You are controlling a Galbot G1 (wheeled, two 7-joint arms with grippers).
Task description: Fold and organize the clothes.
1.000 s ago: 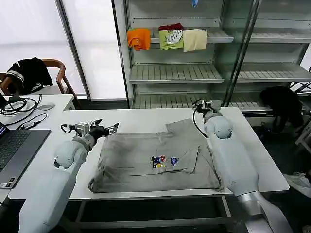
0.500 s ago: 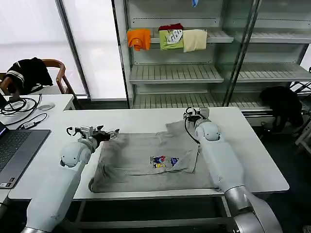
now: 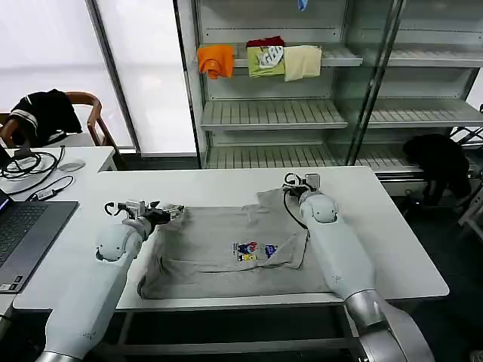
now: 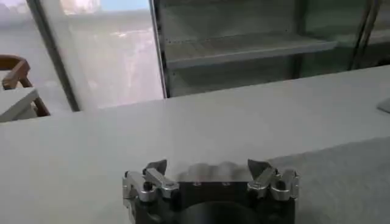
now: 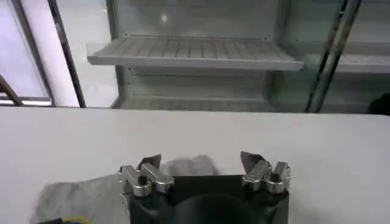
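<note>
Room: shelving (image 3: 302, 113) stands behind a white table (image 3: 392, 226); folded orange, green and cream garments (image 3: 260, 59) sit on an upper shelf.
T-shirt: the light grey T-shirt (image 3: 226, 249) lies mid-tabletop toward the near edge, partly folded, chest print up.
Left gripper: the left gripper (image 3: 143, 208) is at the shirt's far left corner, fingers spread and holding nothing.
Left wrist view: that gripper (image 4: 207, 167) hangs over bare tabletop, grey cloth (image 4: 341, 182) just beside one finger.
Right gripper: the right gripper (image 3: 300, 180) is by the shirt's far right part, near the far edge.
Right wrist view: its fingers (image 5: 149, 163) stand apart and empty, a grey fold (image 5: 79, 198) beside them.
Side desk: a laptop (image 3: 23, 234) and cables.
</note>
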